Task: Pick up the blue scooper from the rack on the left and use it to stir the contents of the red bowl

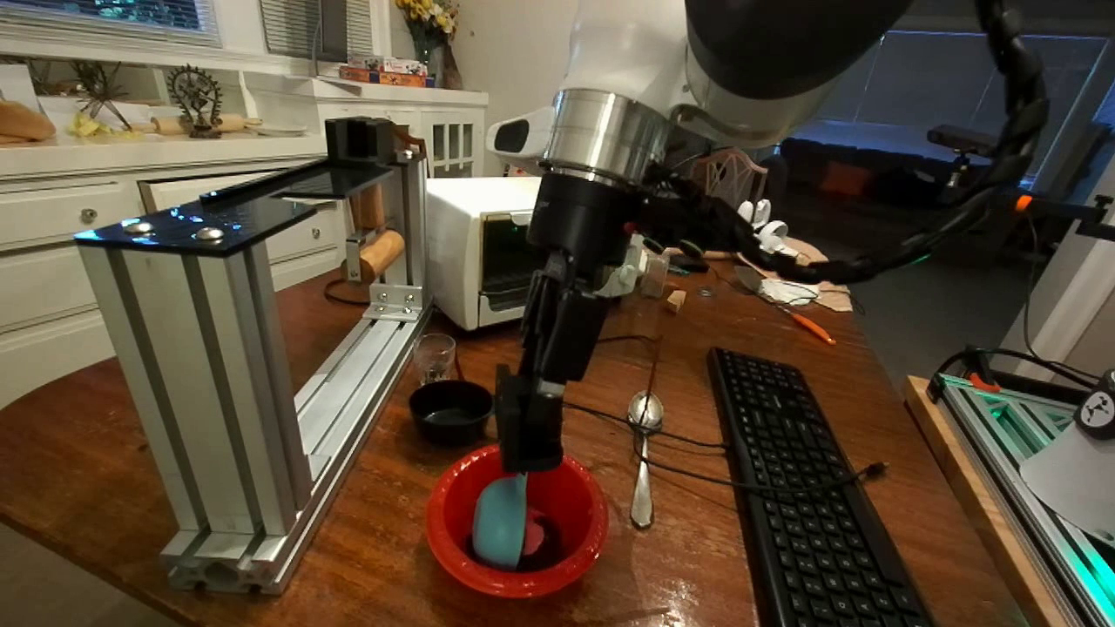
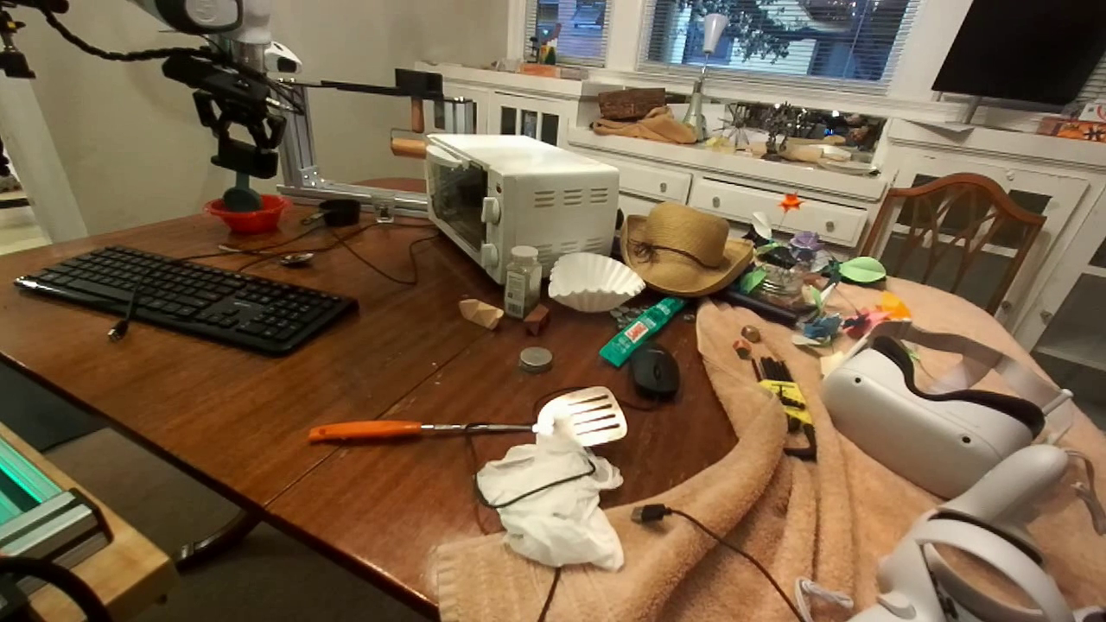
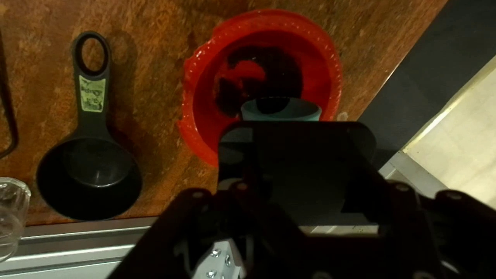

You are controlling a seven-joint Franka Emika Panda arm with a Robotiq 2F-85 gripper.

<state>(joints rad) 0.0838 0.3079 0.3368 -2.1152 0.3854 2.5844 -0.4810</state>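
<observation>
The gripper [image 2: 245, 161] pinches the blue scooper [image 1: 499, 527] by its mostly hidden handle, head inside the red bowl [image 1: 523, 583]; I barely make out the dark contents [image 3: 285, 64].

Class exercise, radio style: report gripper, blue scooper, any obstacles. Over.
Gripper shut on blue scooper. Head partly inside red bowl; contact with dark contents unclear. Black cup beside bowl, apparently not blocking.
</observation>
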